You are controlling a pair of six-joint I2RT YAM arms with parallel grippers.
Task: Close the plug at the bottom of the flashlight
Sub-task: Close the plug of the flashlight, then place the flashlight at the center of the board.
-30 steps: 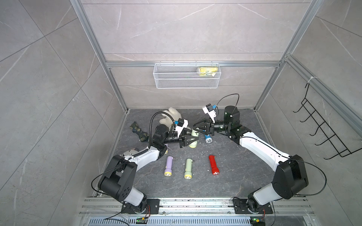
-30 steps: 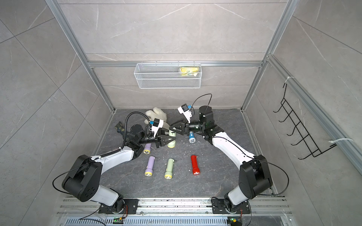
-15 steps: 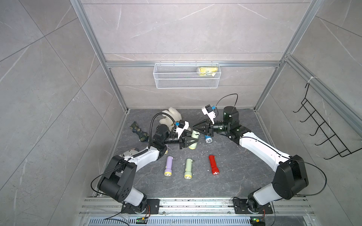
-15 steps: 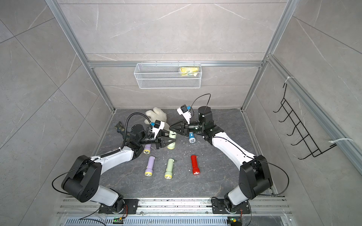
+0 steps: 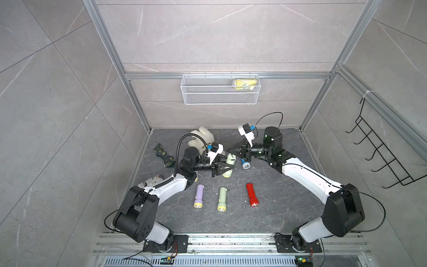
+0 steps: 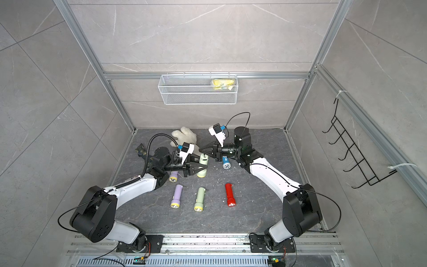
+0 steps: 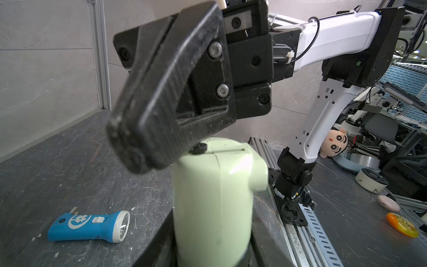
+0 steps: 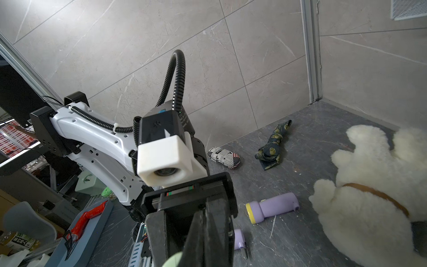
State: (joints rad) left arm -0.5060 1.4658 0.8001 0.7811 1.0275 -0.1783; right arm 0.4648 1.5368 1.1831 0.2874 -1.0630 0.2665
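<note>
Left wrist view, veined grey floor [image 7: 57,161]: left gripper [image 7: 212,252] clamps smooth cylindrical green flashlight [image 7: 215,196]; right gripper [image 7: 131,150], jaws closed, touches its end.

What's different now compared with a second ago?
The right tool has shut, its tip now at the upturned end of the pale green flashlight. The left tool still grips that flashlight upright; the blue flashlight and red flashlight lie where they were.
</note>
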